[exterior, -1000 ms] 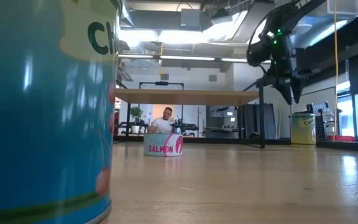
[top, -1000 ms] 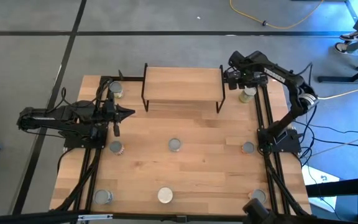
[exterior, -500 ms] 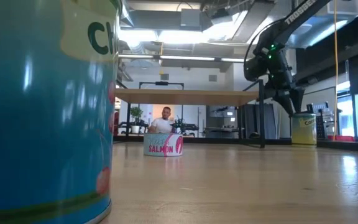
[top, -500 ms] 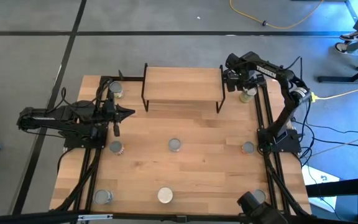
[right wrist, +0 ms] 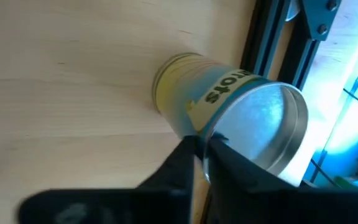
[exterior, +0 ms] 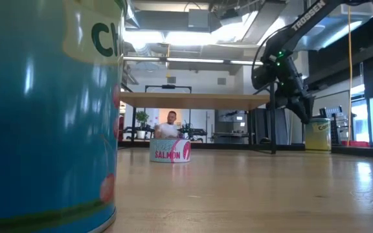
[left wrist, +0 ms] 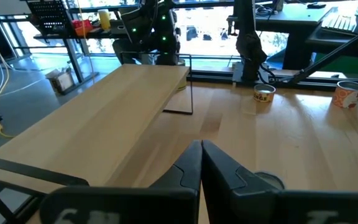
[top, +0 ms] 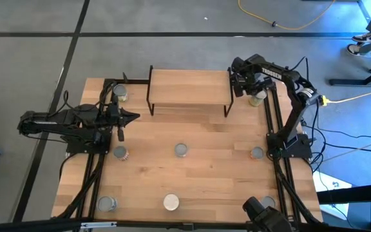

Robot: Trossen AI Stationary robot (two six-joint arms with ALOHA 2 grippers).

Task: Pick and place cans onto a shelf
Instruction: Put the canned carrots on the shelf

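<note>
High view first: I see the shelf [top: 189, 86] standing at the far middle of the desk [top: 205, 174], its top bare, its long axis running left to right. My right gripper [top: 253, 89] is at the shelf's right end, squeezed between the shelf legs and the black rail [top: 270, 116], directly over the yellow can [top: 257, 97]. Room is tight there; the desk's middle is wide open.

Right wrist view gives what the overhead cannot: the yellow can [right wrist: 229, 112] stands upright, its silver top showing, and my fingers [right wrist: 185, 162] are drawn nearly together right at its rim. Whether they actually grip it I cannot tell.

Low view shows the same can [exterior: 317, 134] resting on the desk, the gripper just above it.

My left gripper [top: 131, 116] waits, closed and empty, at the left edge near another can [top: 120, 95]. Six more cans, upright, are scattered well apart.
</note>
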